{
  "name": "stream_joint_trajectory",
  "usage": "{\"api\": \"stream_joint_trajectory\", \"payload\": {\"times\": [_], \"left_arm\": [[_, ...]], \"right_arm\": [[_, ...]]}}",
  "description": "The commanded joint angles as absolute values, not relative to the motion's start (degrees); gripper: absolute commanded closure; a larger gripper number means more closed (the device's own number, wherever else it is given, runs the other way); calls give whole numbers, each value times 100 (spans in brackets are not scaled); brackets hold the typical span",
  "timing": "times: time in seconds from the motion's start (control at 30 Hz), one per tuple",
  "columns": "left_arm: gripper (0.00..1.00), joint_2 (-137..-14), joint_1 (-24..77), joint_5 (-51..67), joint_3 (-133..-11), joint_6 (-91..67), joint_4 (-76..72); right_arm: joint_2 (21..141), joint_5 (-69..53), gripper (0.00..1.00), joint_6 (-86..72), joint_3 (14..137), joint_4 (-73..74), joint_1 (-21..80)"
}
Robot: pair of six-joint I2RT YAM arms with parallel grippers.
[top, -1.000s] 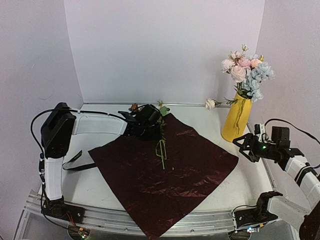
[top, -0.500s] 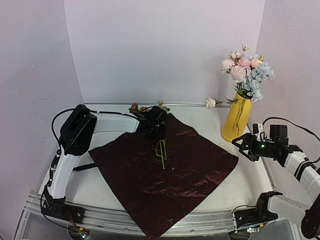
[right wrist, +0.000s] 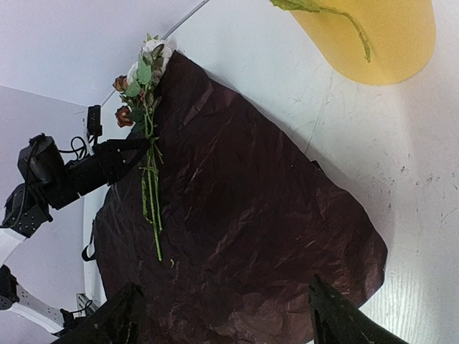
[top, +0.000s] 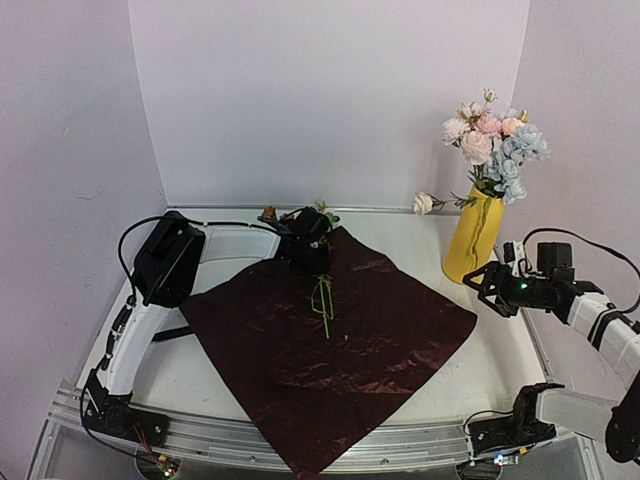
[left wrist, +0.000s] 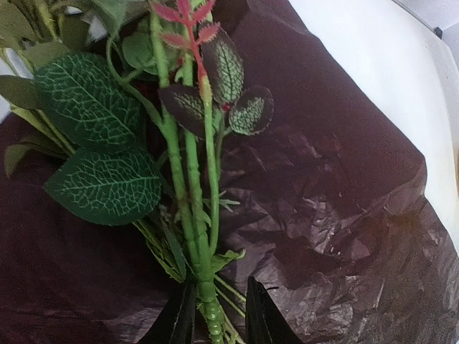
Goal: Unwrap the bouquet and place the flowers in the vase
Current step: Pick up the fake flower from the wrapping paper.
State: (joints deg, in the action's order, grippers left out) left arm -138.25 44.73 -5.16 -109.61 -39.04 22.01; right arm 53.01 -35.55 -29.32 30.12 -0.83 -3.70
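The dark red wrap (top: 330,350) lies spread flat on the table. The flowers (top: 312,215) lie on its far corner, with their green stems (top: 322,300) pointing toward me. My left gripper (top: 305,248) is low over them. In the left wrist view the stems (left wrist: 190,186) run between its narrowed fingers (left wrist: 262,322); the thick stem rests against one finger and a gap shows before the other. The yellow vase (top: 472,240) stands at the right with several flowers in it. My right gripper (top: 497,290) hovers open and empty near its base.
A black ribbon (top: 170,334) lies on the table left of the wrap, under my left arm. White walls close in the back and sides. A white bloom (top: 423,203) sticks out sideways by the vase's neck.
My left arm has swung to the right, bringing its gripper over the stems, and its jaws have narrowed round them. The right gripper has drifted slightly back toward the vase.
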Motion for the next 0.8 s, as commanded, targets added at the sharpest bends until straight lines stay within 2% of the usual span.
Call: {"api": "stream_joint_trajectory", "payload": {"times": [0.0, 0.07, 0.13, 0.53, 0.77], "left_arm": [[83, -14019, 4474, -32, -11327, -3873, 2249], [94, -14060, 4474, 105, -11345, -3876, 2284], [100, -14030, 4475, 103, -11355, -3867, 2322], [100, -12650, 4474, -717, -10916, -3431, 2426], [100, -11719, 4477, -1061, -10469, -3432, 2417]], "right_arm": [[5447, -3589, 21, -2827, 3307, -38, -332], [5497, -3595, 21, -2834, 3342, -56, -324], [5514, -3598, 21, -2839, 3366, -61, -314], [5492, -3817, 22, -2879, 3441, -94, -76], [6050, -3423, 25, -3145, 3863, -417, 1094]]}}
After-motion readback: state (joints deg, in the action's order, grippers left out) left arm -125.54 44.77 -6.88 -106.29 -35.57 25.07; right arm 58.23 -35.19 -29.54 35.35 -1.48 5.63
